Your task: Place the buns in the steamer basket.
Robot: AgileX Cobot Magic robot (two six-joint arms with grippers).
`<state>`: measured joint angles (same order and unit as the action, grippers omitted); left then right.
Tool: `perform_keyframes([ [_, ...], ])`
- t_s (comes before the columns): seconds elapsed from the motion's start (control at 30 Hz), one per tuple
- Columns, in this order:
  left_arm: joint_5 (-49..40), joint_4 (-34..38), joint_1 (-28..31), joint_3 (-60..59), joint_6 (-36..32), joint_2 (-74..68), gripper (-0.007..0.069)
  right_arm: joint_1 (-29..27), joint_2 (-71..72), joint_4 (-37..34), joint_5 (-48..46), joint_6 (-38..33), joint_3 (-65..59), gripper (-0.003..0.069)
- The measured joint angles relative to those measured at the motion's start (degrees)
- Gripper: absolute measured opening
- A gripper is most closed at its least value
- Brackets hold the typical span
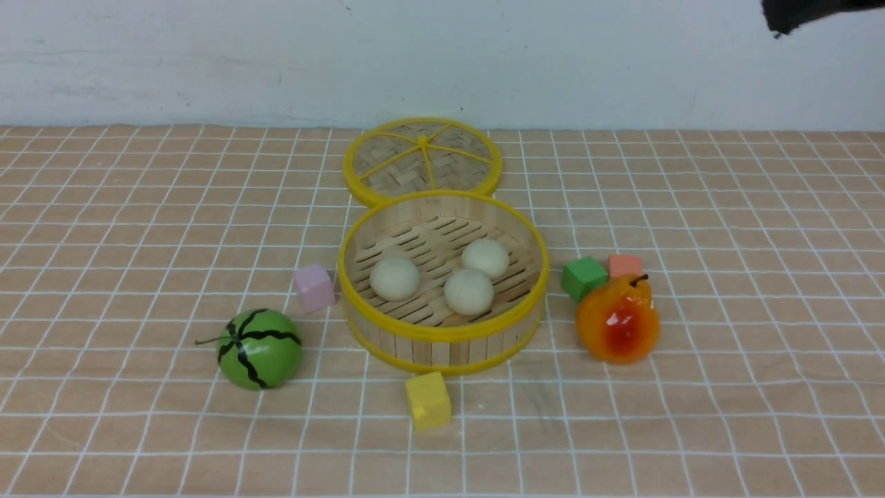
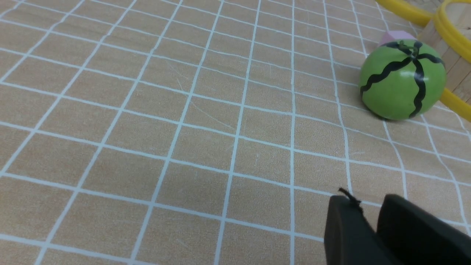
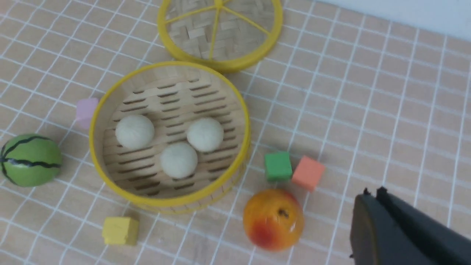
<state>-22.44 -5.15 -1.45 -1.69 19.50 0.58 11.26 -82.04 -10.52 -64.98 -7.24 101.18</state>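
Observation:
Three cream-white buns (image 1: pixel 395 278) (image 1: pixel 485 257) (image 1: pixel 469 291) lie on the slatted floor of the round bamboo steamer basket (image 1: pixel 442 333) at the table's middle. From the right wrist view they show from above, buns (image 3: pixel 135 131) (image 3: pixel 205 134) (image 3: pixel 178 160) inside the basket (image 3: pixel 169 201). My right gripper (image 3: pixel 373 195) hangs high to the right of the basket, shut and holding nothing. My left gripper (image 2: pixel 369 206) hovers low over bare cloth left of the basket, its fingers (image 2: pixel 346 224) a small gap apart with nothing between them. Neither gripper touches a bun.
The flat woven lid (image 1: pixel 422 160) lies behind the basket. A green toy watermelon (image 1: pixel 260 348) and pink cube (image 1: pixel 314 288) sit on its left, a yellow cube (image 1: pixel 428 400) in front, and a green cube (image 1: pixel 584 278), orange cube (image 1: pixel 625 265) and glossy pear (image 1: pixel 617 319) on its right.

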Motion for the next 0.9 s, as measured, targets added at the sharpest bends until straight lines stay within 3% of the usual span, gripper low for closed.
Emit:
perform_keyframes([
  [0.5,0.0,0.0,0.0,0.0,0.0,0.0,0.0148,-3.82,47.21,-2.01,36.41,-0.47,-60.23,-0.002],
  [0.67,0.0,0.0,0.0,0.0,0.0,0.0,0.0155,-3.82,63.72,-1.8,41.28,-0.47,-73.32,-0.0019],
  [0.9,0.0,0.0,0.0,0.0,0.0,0.0,0.0155,-3.82,79.39,-1.8,41.53,-0.47,-82.4,-0.0014],
])
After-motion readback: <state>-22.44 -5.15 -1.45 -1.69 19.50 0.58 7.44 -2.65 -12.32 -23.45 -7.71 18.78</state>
